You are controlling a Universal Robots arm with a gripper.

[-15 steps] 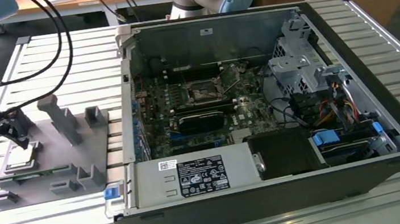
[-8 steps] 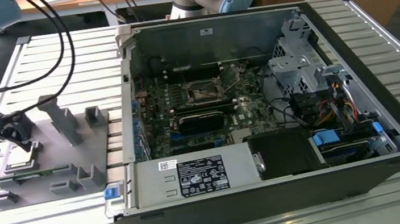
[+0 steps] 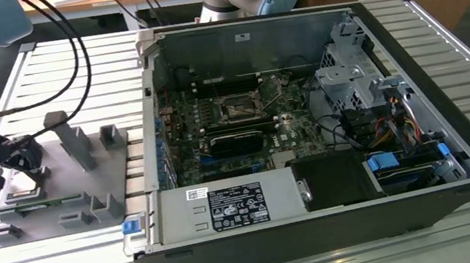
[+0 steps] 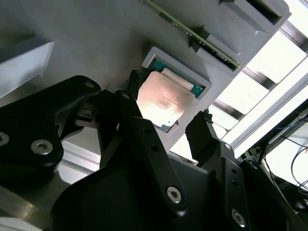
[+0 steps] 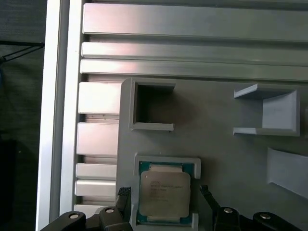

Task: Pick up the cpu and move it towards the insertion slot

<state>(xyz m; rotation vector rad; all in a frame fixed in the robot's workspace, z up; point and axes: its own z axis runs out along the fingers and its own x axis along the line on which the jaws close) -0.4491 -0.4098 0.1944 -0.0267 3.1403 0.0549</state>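
The cpu [image 5: 164, 195], a flat square chip with a silvery top, lies in a pocket of the grey fixture [image 3: 80, 184] at the exterior view's left. In the exterior view the cpu [image 3: 23, 193] sits just below my gripper [image 3: 28, 174]. My gripper [image 5: 164, 191] is open, with its black fingertips [image 5: 123, 196] standing on either side of the pocket and apart from the chip. In the second wrist view the cpu [image 4: 163, 98] shines between the two sides of my gripper [image 4: 170, 95]. The insertion slot [image 3: 239, 109] is a black-framed socket on the motherboard inside the open computer case.
The open computer case [image 3: 448, 112] stands to the exterior view's right of the fixture, with drive cages and cables inside. Upright posts [image 3: 70, 141] rise from the fixture close to my gripper. Black cables [image 3: 74, 64] hang above. The slatted metal table [image 3: 71, 259] carries everything.
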